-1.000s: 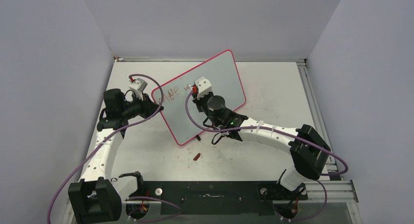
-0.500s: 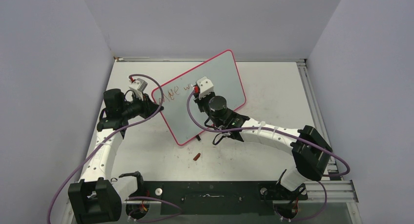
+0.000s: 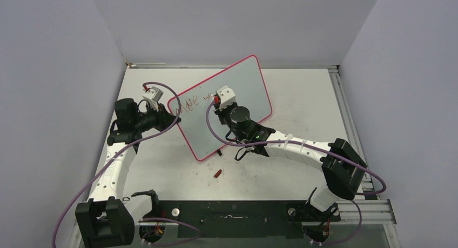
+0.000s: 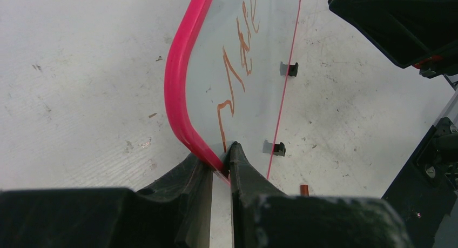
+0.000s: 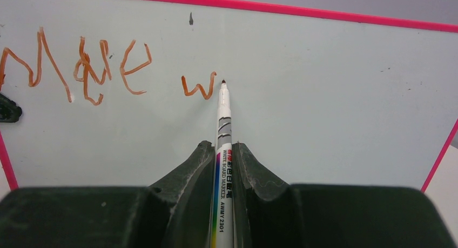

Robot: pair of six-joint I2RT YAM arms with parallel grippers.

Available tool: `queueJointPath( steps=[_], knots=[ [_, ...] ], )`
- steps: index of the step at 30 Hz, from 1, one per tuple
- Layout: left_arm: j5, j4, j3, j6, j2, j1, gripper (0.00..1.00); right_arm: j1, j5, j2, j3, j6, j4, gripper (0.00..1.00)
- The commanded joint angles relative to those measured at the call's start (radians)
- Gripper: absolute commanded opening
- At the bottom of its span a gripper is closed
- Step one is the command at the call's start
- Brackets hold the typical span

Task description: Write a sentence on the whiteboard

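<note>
Right gripper point(image 5: 222, 148) clamps the marker point(image 5: 223, 121), tip at the whiteboard point(image 5: 335, 96) just right of the sentence point(image 5: 89, 69); left gripper point(image 4: 220, 160) pinches the whiteboard's rim, so hard pressing may tilt it, wobbling strokes.

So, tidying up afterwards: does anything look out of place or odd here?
A small red-brown piece, perhaps a pen cap, lies loose on the table by the whiteboard's near corner. The sentence's second and third letters overlap messily.
</note>
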Motion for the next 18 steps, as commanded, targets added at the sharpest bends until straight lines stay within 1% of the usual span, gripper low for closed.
queueJointPath(
  steps=[1, 12, 18],
  knots=[
    [-0.118, -0.032, -0.008, 0.113, -0.004, -0.005, 0.0, -0.006, 0.001, -0.003, 0.001, 0.009, -0.003, 0.05],
    [-0.121, -0.033, -0.007, 0.111, -0.005, -0.004, 0.0, -0.001, 0.01, -0.017, -0.033, 0.026, -0.021, 0.05],
    [-0.122, -0.035, -0.007, 0.111, -0.004, -0.004, 0.0, 0.0, 0.014, -0.055, -0.032, 0.013, 0.024, 0.05]
  ],
)
